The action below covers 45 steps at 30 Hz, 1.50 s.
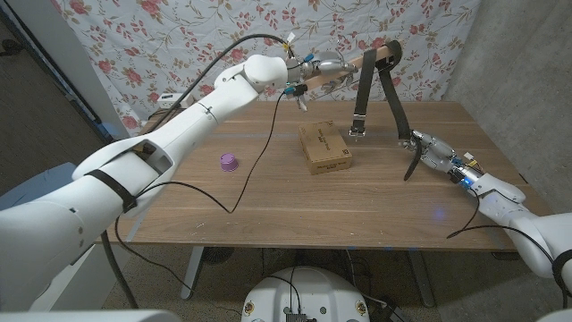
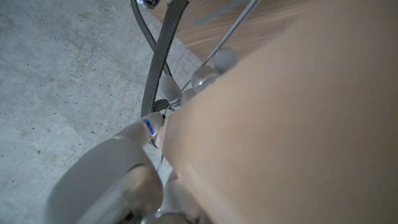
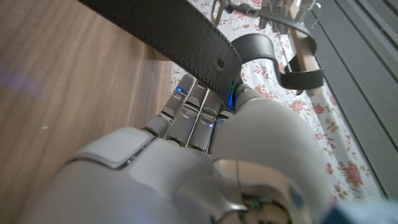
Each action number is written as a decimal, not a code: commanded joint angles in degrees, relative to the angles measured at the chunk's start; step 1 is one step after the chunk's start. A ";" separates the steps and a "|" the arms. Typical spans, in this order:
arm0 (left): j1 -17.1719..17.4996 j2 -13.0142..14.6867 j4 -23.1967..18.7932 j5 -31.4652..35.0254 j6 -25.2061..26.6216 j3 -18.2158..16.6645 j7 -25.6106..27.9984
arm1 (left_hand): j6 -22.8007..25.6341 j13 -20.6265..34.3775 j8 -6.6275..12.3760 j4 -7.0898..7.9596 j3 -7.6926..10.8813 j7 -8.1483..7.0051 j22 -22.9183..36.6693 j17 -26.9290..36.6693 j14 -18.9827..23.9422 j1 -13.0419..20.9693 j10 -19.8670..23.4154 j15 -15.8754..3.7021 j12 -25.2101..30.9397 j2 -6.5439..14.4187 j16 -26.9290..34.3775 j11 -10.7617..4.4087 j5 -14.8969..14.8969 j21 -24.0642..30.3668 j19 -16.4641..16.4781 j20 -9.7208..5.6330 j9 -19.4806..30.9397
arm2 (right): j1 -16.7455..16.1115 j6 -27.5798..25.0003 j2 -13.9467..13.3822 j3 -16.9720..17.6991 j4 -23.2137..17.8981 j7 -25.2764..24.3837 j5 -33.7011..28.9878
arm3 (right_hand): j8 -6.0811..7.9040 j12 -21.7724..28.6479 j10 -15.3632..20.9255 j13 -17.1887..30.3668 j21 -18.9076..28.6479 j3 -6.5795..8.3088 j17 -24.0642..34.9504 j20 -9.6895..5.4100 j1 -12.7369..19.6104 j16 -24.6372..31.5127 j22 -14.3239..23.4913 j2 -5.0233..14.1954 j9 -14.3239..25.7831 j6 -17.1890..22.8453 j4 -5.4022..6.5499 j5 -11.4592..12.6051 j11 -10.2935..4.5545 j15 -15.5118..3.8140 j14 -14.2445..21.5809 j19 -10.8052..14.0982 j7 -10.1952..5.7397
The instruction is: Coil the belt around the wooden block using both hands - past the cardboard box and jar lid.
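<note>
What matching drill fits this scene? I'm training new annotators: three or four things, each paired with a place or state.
Things:
1. block
2. belt
3. box
4. lid

Places or states:
A. lying on the table, mid
B. purple, on the table's left part
C. held up in the air by the left hand
D. draped over the block, one end gripped by the right hand

Pairs: 1-C, 2-D, 3-A, 4-B

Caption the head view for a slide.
Left hand holds the wooden block up, belt draped over it, its end held by the right hand.
</note>
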 commanded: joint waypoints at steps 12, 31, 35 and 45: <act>-1.86 -0.50 0.57 7.99 3.64 4.11 0.66 | 0.18 0.15 0.11 -0.06 0.57 0.23 0.01 0.15 0.26 -0.49 0.30 -0.20 0.44 0.18 0.42 -0.34 0.21 -0.06 0.27 -2.29 -0.14 | -14.40 4.18 -13.61 0.41 -49.95 -11.60 -2.96 | 0.24 0.38 0.94 -0.09 0.84 0.52 0.46 -2.97 1.39 0.37 0.13 1.17 0.11 4.65 0.12 -0.36 -0.27 -7.25 0.66 0.16 -2.41; -1.03 -0.49 0.49 8.97 4.37 4.56 -0.43 | 0.06 0.14 0.16 -0.07 0.60 0.46 0.08 -0.15 0.22 -0.51 0.09 -0.16 0.42 0.17 0.26 -0.30 0.21 -0.07 0.19 -2.22 -0.31 | 3.37 0.57 -9.03 -10.62 -47.49 -14.97 -10.18 | 0.08 0.38 1.07 -0.30 1.54 0.83 0.49 -3.27 1.37 -0.12 -0.02 1.09 0.27 4.99 0.40 -0.65 -0.53 -7.28 0.72 0.17 -2.69; -1.29 -0.86 1.37 8.99 3.90 4.72 -0.68 | 0.10 0.15 0.21 -0.09 0.61 0.43 0.15 0.10 0.40 -0.49 0.01 -0.21 0.40 0.16 0.50 -0.35 0.22 -0.05 0.13 -2.20 -0.32 | 6.74 0.41 -6.16 -12.26 -44.51 -13.74 -9.98 | 0.03 0.56 1.36 -0.20 1.77 0.87 0.67 -3.29 1.43 0.07 -0.05 1.09 0.31 4.97 0.37 -0.70 -0.70 -7.29 1.11 0.41 -2.41; -1.55 -1.03 1.47 9.25 4.34 5.19 -1.61 | -0.06 0.15 0.39 -0.07 0.60 0.47 0.12 -0.18 0.26 -0.53 0.04 -0.15 0.41 0.11 0.33 -0.25 0.21 -0.07 0.15 -2.22 -0.11 | 13.50 -0.25 1.24 -13.49 -36.58 -13.04 -8.00 | 0.28 0.73 1.27 0.11 2.06 1.01 0.81 -3.25 1.47 0.03 -0.12 1.08 0.82 5.18 0.44 -0.78 -0.90 -7.33 1.38 0.35 -2.48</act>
